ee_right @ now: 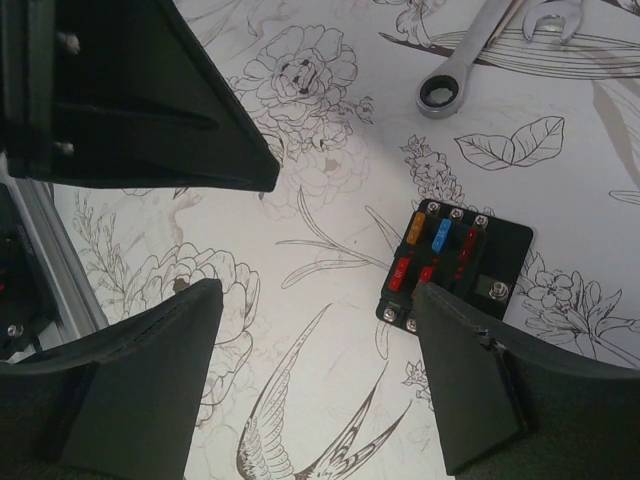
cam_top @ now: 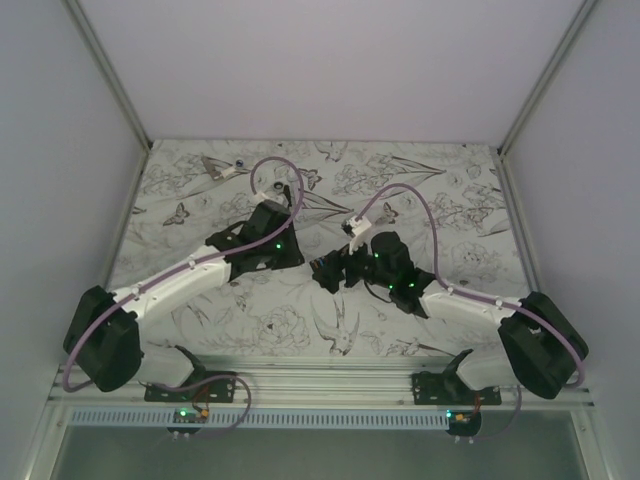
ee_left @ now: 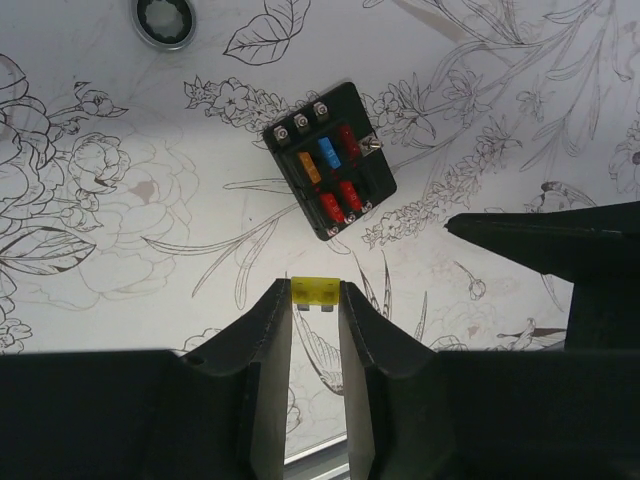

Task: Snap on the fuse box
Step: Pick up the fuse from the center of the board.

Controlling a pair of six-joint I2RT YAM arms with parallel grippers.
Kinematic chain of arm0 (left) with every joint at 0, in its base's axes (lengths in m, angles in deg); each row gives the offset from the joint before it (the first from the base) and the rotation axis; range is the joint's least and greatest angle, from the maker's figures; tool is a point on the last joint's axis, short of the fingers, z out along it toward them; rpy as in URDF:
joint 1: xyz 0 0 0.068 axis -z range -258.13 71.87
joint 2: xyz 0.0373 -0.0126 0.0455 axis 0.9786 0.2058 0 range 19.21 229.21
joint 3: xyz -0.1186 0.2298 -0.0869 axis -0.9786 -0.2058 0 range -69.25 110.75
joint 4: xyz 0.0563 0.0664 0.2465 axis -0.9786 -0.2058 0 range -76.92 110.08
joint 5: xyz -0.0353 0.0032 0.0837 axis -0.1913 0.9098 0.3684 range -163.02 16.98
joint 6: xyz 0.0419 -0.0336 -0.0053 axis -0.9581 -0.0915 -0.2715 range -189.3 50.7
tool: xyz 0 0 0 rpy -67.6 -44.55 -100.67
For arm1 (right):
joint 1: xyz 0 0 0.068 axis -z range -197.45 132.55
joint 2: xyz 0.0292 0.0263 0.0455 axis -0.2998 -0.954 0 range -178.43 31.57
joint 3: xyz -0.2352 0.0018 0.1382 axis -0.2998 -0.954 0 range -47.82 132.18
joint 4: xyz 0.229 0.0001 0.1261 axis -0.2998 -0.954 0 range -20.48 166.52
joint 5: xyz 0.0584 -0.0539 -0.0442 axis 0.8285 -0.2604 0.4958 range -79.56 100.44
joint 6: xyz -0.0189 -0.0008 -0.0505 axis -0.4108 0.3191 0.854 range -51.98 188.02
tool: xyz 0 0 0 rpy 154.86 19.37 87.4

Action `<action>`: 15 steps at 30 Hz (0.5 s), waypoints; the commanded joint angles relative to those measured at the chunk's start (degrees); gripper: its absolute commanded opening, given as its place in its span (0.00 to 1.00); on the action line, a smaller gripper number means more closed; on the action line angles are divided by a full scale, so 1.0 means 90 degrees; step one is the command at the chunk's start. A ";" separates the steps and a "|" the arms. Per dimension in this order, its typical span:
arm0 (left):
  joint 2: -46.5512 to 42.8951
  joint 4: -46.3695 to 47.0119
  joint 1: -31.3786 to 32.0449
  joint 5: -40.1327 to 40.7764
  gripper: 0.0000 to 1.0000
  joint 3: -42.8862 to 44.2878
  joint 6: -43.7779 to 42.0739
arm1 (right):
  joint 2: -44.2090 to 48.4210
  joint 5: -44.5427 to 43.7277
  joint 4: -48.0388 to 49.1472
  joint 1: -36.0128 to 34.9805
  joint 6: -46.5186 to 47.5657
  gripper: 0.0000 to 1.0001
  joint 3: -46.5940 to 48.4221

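Clamping a yellow fuse [ee_left: 313,291] in my left end effector [ee_left: 313,303], I had the fuse box [ee_left: 328,160] lying ahead of its tips on the worktop [ee_left: 120,230], presumably to seat it there. Right end effector [ee_right: 318,320] stood wide apart, box by one fingertip, probably to brace.

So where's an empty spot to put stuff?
Bare cloth lies at the far right, beyond the right arm, and at the near edge between it and the left arm. The middle is crowded: the left gripper, right gripper and fuse box sit close. A wrench takes the far left.
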 commanded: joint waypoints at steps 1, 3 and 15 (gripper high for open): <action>-0.0227 -0.0017 0.0074 0.0246 0.21 -0.0045 -0.0156 | 0.0149 0.0116 -0.0123 0.0096 0.0067 0.82 0.0263; -0.0361 -0.0020 0.0074 0.0346 0.21 -0.0125 0.0004 | 0.0181 0.0096 -0.0037 0.0102 0.0068 0.80 0.0184; -0.0535 0.0025 0.0283 0.0482 0.20 -0.0065 0.1277 | -0.0394 0.0299 0.1897 -0.0241 -0.0214 0.70 -0.0087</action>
